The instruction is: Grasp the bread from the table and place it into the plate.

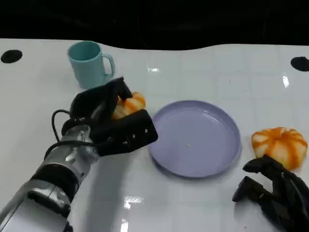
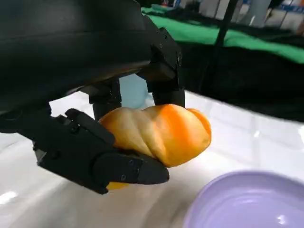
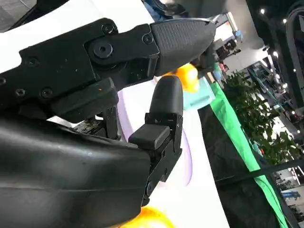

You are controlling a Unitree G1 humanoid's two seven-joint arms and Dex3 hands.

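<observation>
Nearest me, at five o'clock, my right hand [image 1: 277, 193] hovers over the table [image 1: 203, 203] with fingers apart, holding nothing, a second bun [image 1: 280, 146] just beyond it. At nine o'clock my left hand [image 1: 113, 121] grips the bread [image 2: 159, 133] beside the purple plate [image 1: 195, 137]. A teal mug [image 1: 88, 63] stands at eleven o'clock.

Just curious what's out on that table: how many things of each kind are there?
Bread: 2, one held in the left hand, one on the table by the right hand
Plate: 1
Mug: 1
Total: 4
</observation>
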